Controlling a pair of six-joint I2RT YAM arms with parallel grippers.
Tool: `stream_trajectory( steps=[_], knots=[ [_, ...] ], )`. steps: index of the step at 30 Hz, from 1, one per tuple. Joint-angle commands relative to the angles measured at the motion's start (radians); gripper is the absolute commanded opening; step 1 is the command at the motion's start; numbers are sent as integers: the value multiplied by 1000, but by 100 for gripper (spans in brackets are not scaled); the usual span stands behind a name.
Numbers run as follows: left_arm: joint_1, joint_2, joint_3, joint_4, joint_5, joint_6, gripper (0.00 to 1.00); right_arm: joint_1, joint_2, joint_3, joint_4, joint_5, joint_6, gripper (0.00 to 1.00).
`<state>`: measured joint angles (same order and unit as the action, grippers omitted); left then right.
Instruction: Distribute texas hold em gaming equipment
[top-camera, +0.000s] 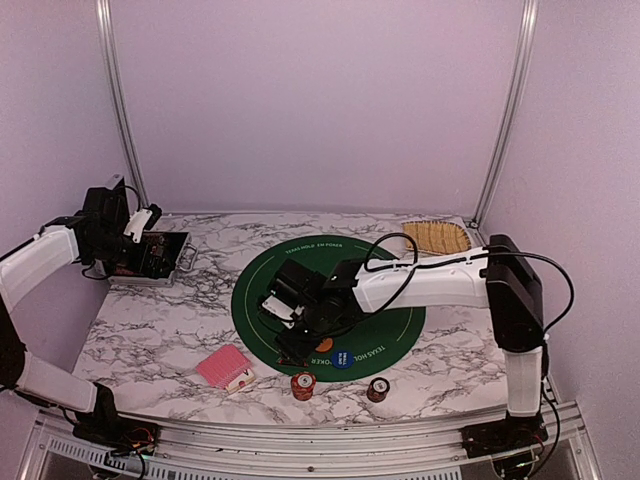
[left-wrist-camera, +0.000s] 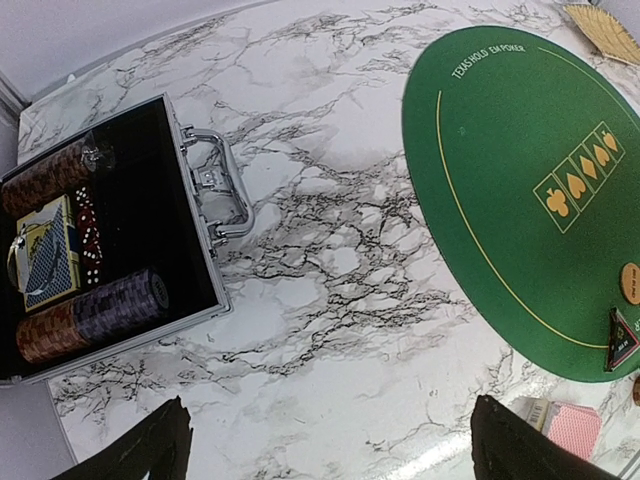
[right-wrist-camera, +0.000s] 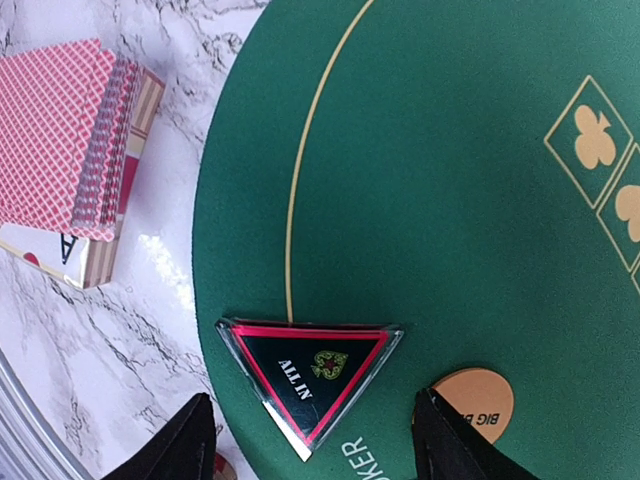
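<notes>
Triangular marker button (right-wrist-camera: 312, 372), glossy dark plastic edged red, lies flat at the round green mat's (right-wrist-camera: 450, 180) rim, between my right jaws, which straddle it, parted. My left jaws gape wide, empty, over the veined marble table (left-wrist-camera: 330, 280).

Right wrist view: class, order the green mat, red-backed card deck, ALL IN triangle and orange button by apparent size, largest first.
1. Green mat
2. Red-backed card deck, cut off by the left edge
3. ALL IN triangle
4. Orange button, partly hidden, but it looks smallest
</notes>
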<state>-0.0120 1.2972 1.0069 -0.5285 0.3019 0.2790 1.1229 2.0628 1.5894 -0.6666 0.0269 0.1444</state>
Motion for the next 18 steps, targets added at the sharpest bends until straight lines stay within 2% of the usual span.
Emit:
stream_trajectory(
  steps=[1, 11, 18],
  knots=[
    [4, -24, 30, -29, 27, -2, 99, 10, 31, 42, -37, -4, -11, 64],
    [6, -23, 48, -31, 30, -7, 99, 11, 73, 48, -39, -15, -15, 63],
    [5, -29, 55, -31, 42, -12, 99, 11, 92, 44, -36, -16, -23, 56]
  ],
)
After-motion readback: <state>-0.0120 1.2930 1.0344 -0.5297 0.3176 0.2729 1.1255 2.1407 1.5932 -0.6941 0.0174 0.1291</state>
